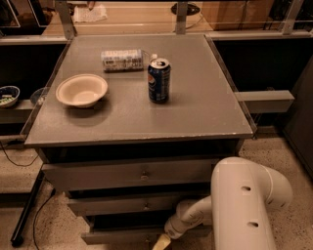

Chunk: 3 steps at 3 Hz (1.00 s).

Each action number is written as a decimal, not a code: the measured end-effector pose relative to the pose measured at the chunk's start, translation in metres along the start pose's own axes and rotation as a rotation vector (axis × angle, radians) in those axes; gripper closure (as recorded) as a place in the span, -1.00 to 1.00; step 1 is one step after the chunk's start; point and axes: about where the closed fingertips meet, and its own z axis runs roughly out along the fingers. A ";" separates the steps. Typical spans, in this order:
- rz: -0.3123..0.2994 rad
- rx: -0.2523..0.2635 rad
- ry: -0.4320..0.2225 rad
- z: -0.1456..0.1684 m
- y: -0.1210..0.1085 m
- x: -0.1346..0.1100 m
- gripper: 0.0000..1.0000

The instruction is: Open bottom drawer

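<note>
Camera view | gripper (161,242) at lower frame edge, partly cut off | grip state: cannot tell | bottom drawer (115,238) front directly beside it, stretching left

Grey cabinet top (195,107), flat, bearing three items. Cream bowl (81,90), upright, left of centre. Blue soda can (159,80), upright, just right of the bowl and apart from it. Labelled plastic bottle (122,59), lying on its side behind both, white cap towards the can. Top drawer front (98,175) and middle drawer front (107,204), grey, each with a small central knob. Small dish (7,95) on a low shelf at far left. Black cable (12,155) on speckled floor (293,156). Paper sheet (90,12) on the rear wooden counter.
</note>
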 end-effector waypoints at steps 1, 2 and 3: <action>0.000 0.000 0.000 -0.001 -0.002 -0.001 -1.00; -0.005 -0.005 0.005 -0.002 0.000 0.002 -1.00; -0.005 -0.005 0.005 -0.002 -0.001 0.002 -1.00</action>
